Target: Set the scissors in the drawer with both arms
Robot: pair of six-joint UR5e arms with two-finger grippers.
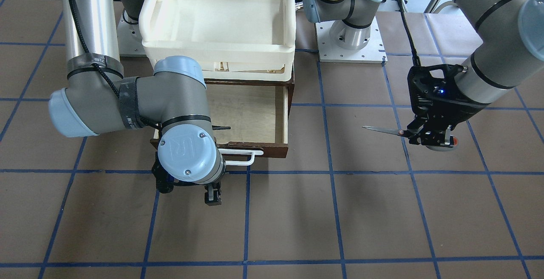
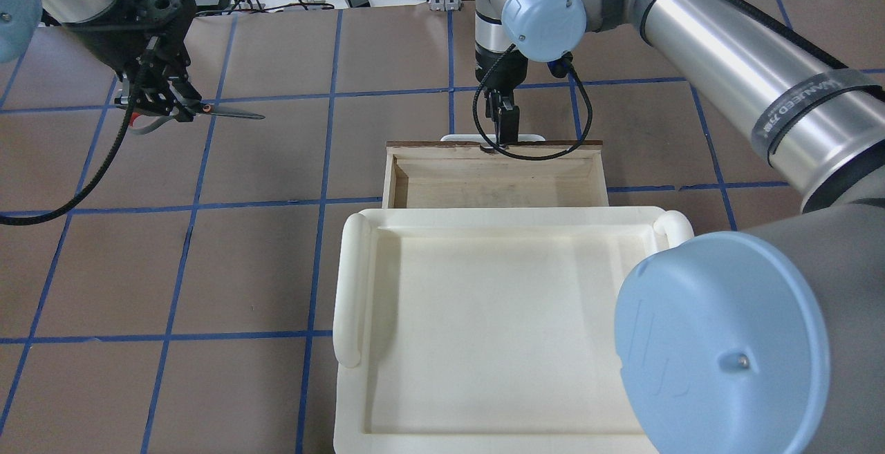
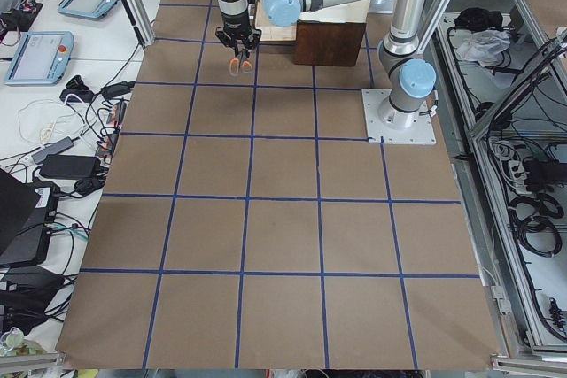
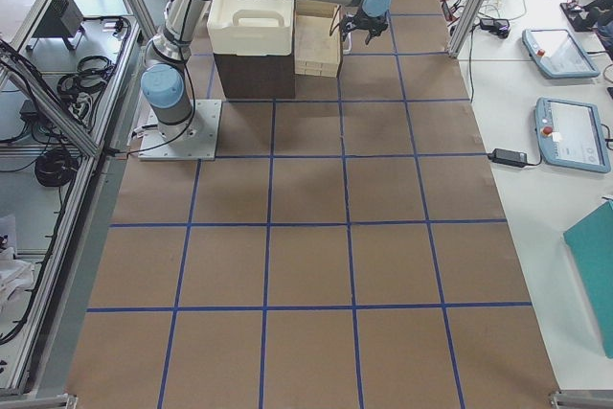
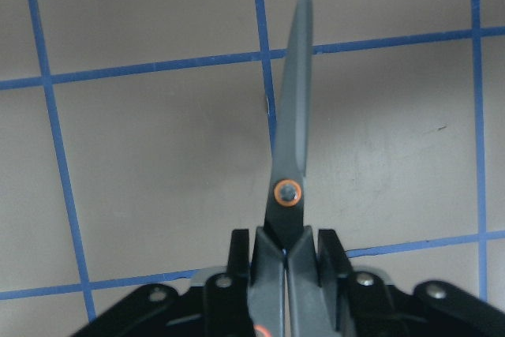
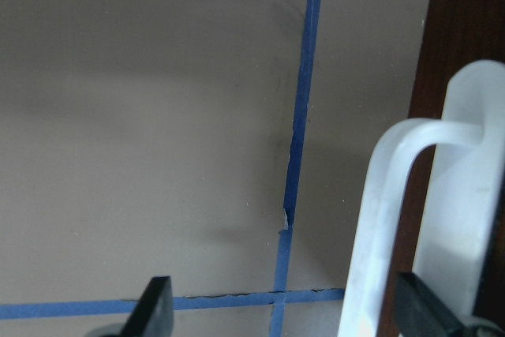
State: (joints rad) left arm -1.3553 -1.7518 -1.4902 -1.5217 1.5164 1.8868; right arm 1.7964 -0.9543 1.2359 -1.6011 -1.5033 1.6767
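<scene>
The light-blue joint cap (image 1: pixel 185 153) at the wrist of the right arm (image 1: pixel 91 24) bears an embossed logo that reads as a stylised "UR". A black band (image 2: pixel 802 112) wrapped round that arm's silver tube carries pale lettering, too small and curved to make out. The large blue cap (image 2: pixel 719 343) nearest the overhead camera shows a fainter embossed mark, only partly legible.
</scene>
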